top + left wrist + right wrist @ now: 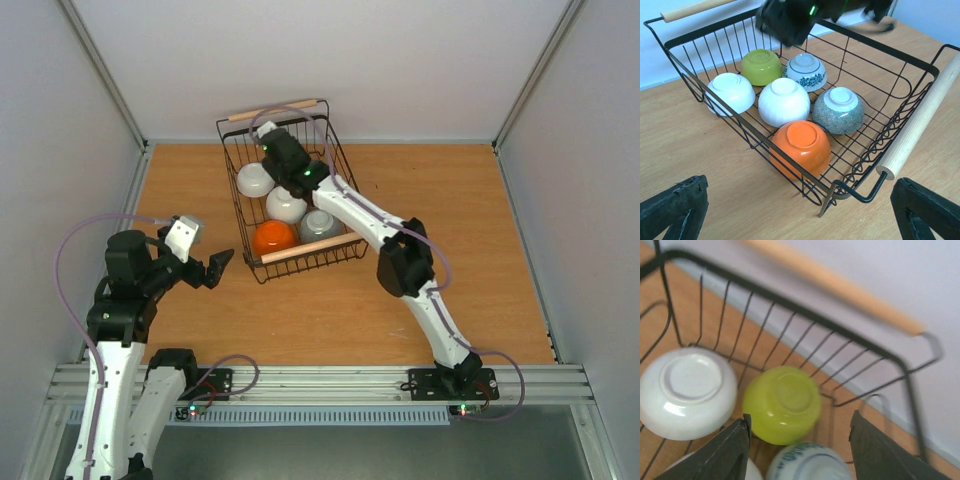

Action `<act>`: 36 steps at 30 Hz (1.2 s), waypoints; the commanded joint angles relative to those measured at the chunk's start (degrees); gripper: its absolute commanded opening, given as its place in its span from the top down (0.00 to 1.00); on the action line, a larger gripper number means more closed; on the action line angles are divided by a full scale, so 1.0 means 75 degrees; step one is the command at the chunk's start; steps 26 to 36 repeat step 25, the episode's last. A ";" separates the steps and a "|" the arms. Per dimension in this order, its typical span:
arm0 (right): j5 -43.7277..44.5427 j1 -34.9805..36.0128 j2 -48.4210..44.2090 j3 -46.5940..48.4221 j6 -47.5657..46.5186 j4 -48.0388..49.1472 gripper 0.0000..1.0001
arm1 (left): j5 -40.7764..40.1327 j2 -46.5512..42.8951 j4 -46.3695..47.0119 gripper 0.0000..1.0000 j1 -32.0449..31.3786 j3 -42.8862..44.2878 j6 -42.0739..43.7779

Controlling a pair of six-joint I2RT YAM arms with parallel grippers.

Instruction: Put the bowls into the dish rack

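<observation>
**Six bowls sitting in the dish rack**

All the bowls are lying upside down inside the dish rack [920, 117] on the table [450, 250]. The yellow-green bowl [761, 66] and blue-and-white bowl [806, 71] are at the far end. The two white bowls [784, 101] are mid-rack, and the orange bowl [802, 145] and grey speckled bowl are nearest. The right claw [800, 450] is hanging over the yellow-green bowl, jaws partly spread and gripping nothing. The left claw [212, 268] is hovering beside the rack, spread wide and empty.
</observation>
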 commanded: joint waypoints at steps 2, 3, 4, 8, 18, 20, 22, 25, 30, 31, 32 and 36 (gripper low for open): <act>0.1164 0.0040 -0.1985 -0.0032 0.1241 -0.1504 0.40 | 0.0069 -0.0159 0.0309 0.01 0.0037 -0.0057 0.0026; 0.1257 0.0046 -0.2393 -0.0311 0.1675 -0.1952 0.40 | 0.0107 -0.0162 0.0308 0.01 0.0037 -0.0056 0.0035; 0.1277 0.0047 -0.2908 -0.0745 0.2164 -0.2431 0.39 | 0.0130 -0.0157 0.0314 0.01 0.0043 -0.0056 0.0058; 0.0782 0.0143 -0.5468 -0.3528 0.3813 -0.2982 0.31 | 0.0187 -0.0113 0.0363 0.01 0.0043 -0.0085 0.0086; 0.0733 0.1274 -0.9937 -0.8210 0.5877 -0.4120 0.25 | 0.0302 0.0005 0.0310 0.01 0.0048 -0.0119 0.0167; 0.0800 0.1533 -1.0455 -0.8643 0.6113 -0.4235 0.25 | 0.0389 0.0036 0.0263 0.01 0.0049 -0.0139 0.0247; 0.0760 0.1741 -1.0796 -0.8963 0.6258 -0.4375 0.25 | 0.0452 0.0079 0.0267 0.01 0.0049 -0.0153 0.0313; 0.0833 0.1925 -1.0946 -0.9239 0.6607 -0.4770 0.25 | 0.0452 0.0230 0.0316 0.01 0.0049 -0.0149 0.0323; 0.0833 0.1925 -1.0946 -0.9239 0.6607 -0.4770 0.25 | 0.0452 0.0230 0.0316 0.01 0.0049 -0.0149 0.0323; 0.0833 0.1925 -1.0946 -0.9239 0.6607 -0.4770 0.25 | 0.0452 0.0230 0.0316 0.01 0.0049 -0.0149 0.0323; 0.0833 0.1925 -1.0946 -0.9239 0.6607 -0.4770 0.25 | 0.0452 0.0230 0.0316 0.01 0.0049 -0.0149 0.0323; 0.0833 0.1925 -1.0946 -0.9239 0.6607 -0.4770 0.25 | 0.0452 0.0230 0.0316 0.01 0.0049 -0.0149 0.0323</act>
